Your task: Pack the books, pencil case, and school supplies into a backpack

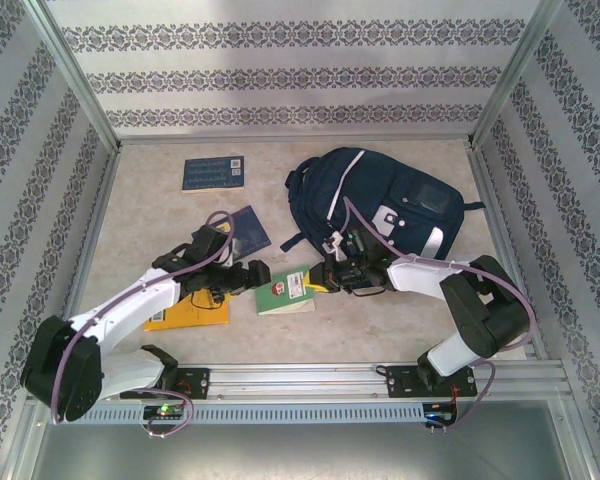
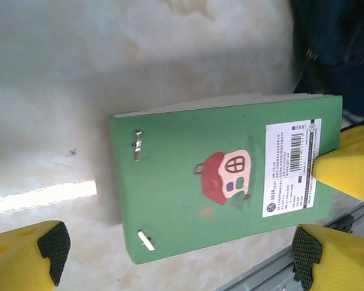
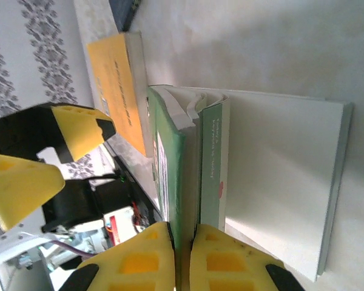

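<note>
Nearest to us, the thin yellow-orange softcover book (image 1: 192, 316) lies flat on the pale marbled table (image 1: 140, 230), partly under the left arm. Just beyond it, the left end effector (image 2: 178, 247) hangs with its yellow fingers spread wide, one to each side of the small green softcover book with a red-and-white house picture (image 2: 224, 182). It grips nothing.

That green book rests on the table between the two arms, just in front of the backpack. The right end effector (image 3: 182, 233) is pressed together on the book's edge nearest the backpack, by the white barcode label. From the right wrist we see the book fanning open a little at that grip, with the cover parted from the pale pages.

Farther back, a dark blue softcover book (image 1: 252, 235) lies flat on the table beyond the left arm. To its right sits the large navy blue fabric backpack with white stripes (image 1: 380, 205). At the far edge lies a second dark blue book with a pale label (image 1: 212, 172).

We judge the packing to be at an early stage. All four books are outside the backpack and only the green one is in hand, so its lift and insertion are not yet done. What the backpack already holds we cannot tell.
</note>
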Controlling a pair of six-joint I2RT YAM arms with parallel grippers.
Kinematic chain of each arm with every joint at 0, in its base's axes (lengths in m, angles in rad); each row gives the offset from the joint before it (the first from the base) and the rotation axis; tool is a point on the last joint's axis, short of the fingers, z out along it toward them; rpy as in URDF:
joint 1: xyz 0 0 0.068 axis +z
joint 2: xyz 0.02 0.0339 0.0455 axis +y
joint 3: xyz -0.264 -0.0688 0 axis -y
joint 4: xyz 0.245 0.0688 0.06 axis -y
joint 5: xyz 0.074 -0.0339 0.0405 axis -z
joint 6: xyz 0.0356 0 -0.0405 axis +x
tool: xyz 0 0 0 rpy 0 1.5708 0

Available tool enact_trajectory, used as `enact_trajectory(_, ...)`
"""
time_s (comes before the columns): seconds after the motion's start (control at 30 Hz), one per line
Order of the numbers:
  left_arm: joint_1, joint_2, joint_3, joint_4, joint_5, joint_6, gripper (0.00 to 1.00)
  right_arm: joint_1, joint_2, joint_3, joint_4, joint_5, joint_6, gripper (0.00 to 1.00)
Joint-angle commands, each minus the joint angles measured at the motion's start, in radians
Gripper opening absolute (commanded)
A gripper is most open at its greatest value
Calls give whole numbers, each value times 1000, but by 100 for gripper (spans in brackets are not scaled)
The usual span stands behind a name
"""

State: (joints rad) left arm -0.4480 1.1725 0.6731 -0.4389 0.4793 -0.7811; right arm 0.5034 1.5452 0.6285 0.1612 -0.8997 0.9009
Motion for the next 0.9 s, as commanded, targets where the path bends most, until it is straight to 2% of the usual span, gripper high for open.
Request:
enact_trajectory(0.0,38,-12,-87,80,75,-85,96,-15,-27,-25,134,-66,85,0)
enact_trajectory(0.2,45,103,-142,323,235,-191,96,-22,19,-74,369,-91,242,0)
enact_trajectory(0.53,45,179,-169,592,289,-322,90,-22,88,-134,604,-96,376,0)
enact_trajectory(0.7,44,135,-182,662,283,-347,77,-23,105,-145,636,-96,386,0)
enact_trajectory(0.87,45,64,-184,680,281,-349,60,-26,115,-144,641,-96,382,0)
